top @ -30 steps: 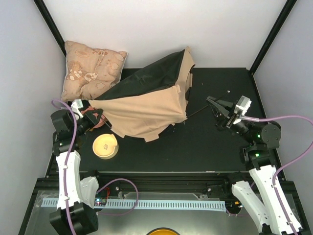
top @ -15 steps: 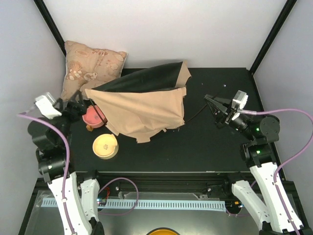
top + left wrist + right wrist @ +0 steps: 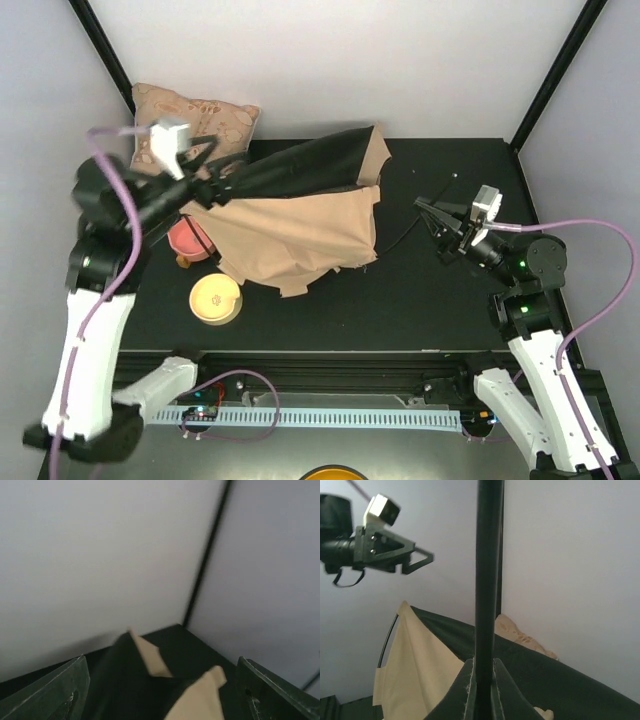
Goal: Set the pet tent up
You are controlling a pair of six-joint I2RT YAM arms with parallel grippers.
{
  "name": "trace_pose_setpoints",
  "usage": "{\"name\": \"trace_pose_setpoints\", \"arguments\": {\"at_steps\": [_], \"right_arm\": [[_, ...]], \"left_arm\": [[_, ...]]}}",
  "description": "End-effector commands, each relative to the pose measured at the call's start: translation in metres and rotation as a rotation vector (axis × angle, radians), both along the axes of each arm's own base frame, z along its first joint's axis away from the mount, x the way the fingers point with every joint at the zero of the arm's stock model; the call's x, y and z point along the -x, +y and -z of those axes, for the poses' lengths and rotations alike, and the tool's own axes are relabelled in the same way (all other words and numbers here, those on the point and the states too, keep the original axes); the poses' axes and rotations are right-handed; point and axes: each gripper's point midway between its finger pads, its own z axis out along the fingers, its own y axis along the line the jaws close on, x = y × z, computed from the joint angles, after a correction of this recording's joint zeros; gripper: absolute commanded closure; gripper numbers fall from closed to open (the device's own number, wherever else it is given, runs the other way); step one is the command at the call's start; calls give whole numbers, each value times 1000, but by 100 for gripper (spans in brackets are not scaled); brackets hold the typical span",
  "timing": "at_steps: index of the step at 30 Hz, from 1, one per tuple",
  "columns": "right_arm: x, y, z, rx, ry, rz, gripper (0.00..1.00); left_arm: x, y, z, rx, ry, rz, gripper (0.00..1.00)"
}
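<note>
Nearest, low in the top view, a round tan dish (image 3: 215, 298) and a pink bowl (image 3: 188, 238) sit on the black table (image 3: 420, 300), just left of the pet tent (image 3: 300, 235). The tent lies slumped across the middle of the frame, with tan canvas in front and black lining showing behind.

At the right, the right gripper (image 3: 482, 680) is closed tight on a thin black pole (image 3: 400, 235) that runs leftward into the canvas. The left gripper (image 3: 165, 695) hangs raised above the tent's upper-left edge, its jaws spread wide with nothing between them. Farthest back, in the upper left corner, lies a patterned cushion (image 3: 190, 125).

The tent looks light and limp, so a pinch of loose canvas would probably just bunch up and drag. The poles look springy and thin enough to slip in a grip. A corner or hem where a pole meets the cloth seems the better place to hold it.
</note>
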Motion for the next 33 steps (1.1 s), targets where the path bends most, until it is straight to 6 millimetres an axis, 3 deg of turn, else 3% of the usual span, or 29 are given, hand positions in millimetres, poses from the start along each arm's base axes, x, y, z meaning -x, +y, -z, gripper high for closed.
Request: {"name": "trace_pose_setpoints", "arguments": {"at_steps": [1, 2, 6, 8, 10, 15, 20, 22, 24, 25, 27, 29, 30, 33], "right_arm": [[3, 6, 16, 10, 50, -59, 99], [4, 7, 19, 17, 55, -63, 99], [7, 7, 25, 32, 50, -65, 99], [8, 5, 26, 31, 44, -56, 99], [10, 4, 27, 31, 39, -50, 99], [13, 4, 26, 37, 32, -48, 99], [16, 5, 25, 36, 14, -61, 99], [16, 5, 24, 39, 16, -62, 99], [17, 5, 24, 40, 15, -64, 99], [17, 5, 24, 39, 14, -64, 99], [17, 5, 23, 37, 13, -62, 99], [16, 5, 23, 34, 24, -62, 99], [16, 5, 24, 33, 31, -60, 99], [14, 4, 24, 29, 63, -59, 99]], "left_arm": [[-10, -64, 10, -238, 7, 198, 18], [-24, -84, 26, -275, 62, 252, 18], [-45, -154, 78, -489, 141, 437, 19], [-50, -179, 107, -561, 202, 530, 16], [-55, -199, 123, -602, 225, 603, 15], [-64, -230, 151, -676, 213, 734, 14], [-52, -251, 189, -826, 168, 858, 11], [-49, -253, 192, -826, 170, 885, 14], [-51, -254, 194, -827, 167, 885, 24], [-50, -255, 194, -819, 165, 890, 34], [-50, -258, 189, -801, 149, 900, 69], [-48, -258, 184, -790, 133, 902, 92], [-46, -258, 180, -784, 123, 908, 98], [-39, -258, 163, -742, 96, 909, 98]]}}
